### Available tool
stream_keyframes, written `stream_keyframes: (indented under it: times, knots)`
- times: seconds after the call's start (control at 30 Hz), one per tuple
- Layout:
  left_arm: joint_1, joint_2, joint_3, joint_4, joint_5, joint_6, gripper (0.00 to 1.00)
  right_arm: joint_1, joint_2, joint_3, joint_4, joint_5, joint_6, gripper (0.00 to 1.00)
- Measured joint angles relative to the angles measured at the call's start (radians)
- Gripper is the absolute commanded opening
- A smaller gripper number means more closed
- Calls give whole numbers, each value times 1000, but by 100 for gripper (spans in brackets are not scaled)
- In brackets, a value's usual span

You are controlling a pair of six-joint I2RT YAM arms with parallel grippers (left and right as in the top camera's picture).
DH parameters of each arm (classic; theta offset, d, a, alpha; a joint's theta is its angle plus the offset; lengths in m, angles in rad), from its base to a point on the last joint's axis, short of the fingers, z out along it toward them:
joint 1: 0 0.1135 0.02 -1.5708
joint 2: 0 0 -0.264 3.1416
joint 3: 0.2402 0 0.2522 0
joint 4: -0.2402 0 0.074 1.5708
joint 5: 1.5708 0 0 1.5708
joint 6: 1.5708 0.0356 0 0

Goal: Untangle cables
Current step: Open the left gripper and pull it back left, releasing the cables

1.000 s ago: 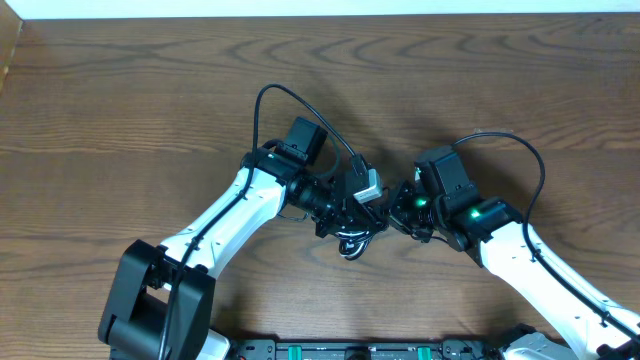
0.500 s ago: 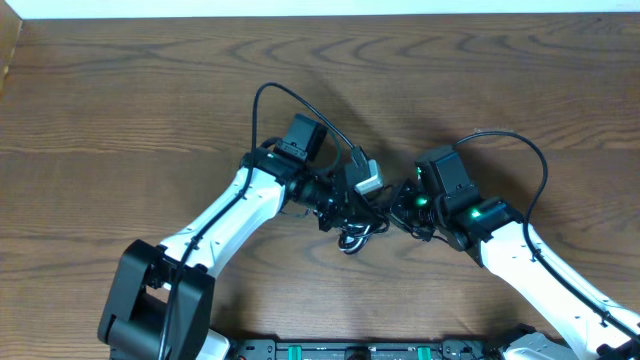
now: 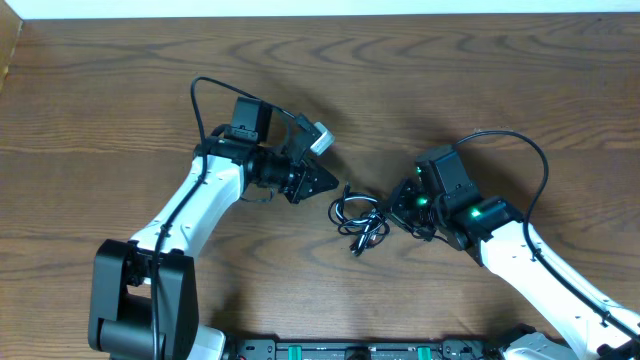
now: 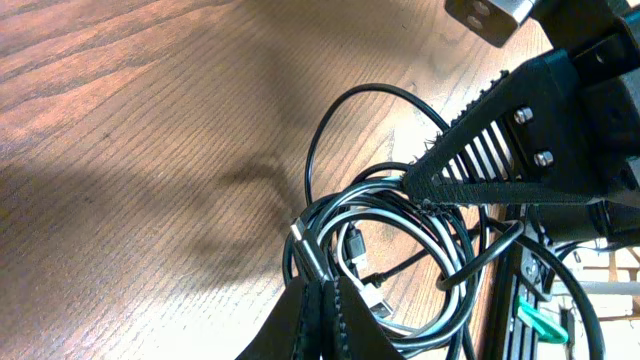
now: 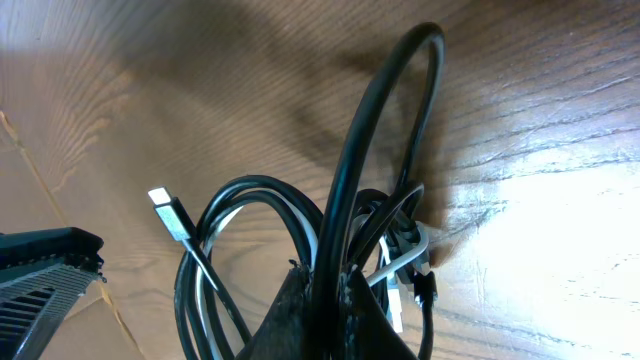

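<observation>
Though overhead hides it, wrist view shows right tool [image 5: 320,278] pinching cable [image 5: 372,130].

Left arm [image 3: 195,200] reaches in from lower left, elbow bent, wrist angled right. Left gripper [image 3: 335,186] closed tight, pointing right and down. Right arm [image 3: 540,275] comes from lower right, wrist pointing left. Right gripper [image 3: 388,222] pinched shut on a black cable [image 5: 362,150]. Grippers face each other.

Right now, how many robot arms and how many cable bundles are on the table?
Arms: 2, left arm and right arm
Bundles: 1, the cable bundle
Total: 3
</observation>
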Motion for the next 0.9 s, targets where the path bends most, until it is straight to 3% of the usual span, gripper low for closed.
stream_keyframes:
  times: [0.63,0.9]
  knots:
    - [1,0,0,0,-53,-88,7,0,0,0,0,4,0,1]
    - [1,0,0,13,-212,-214,7,0,0,0,0,6,0,1]
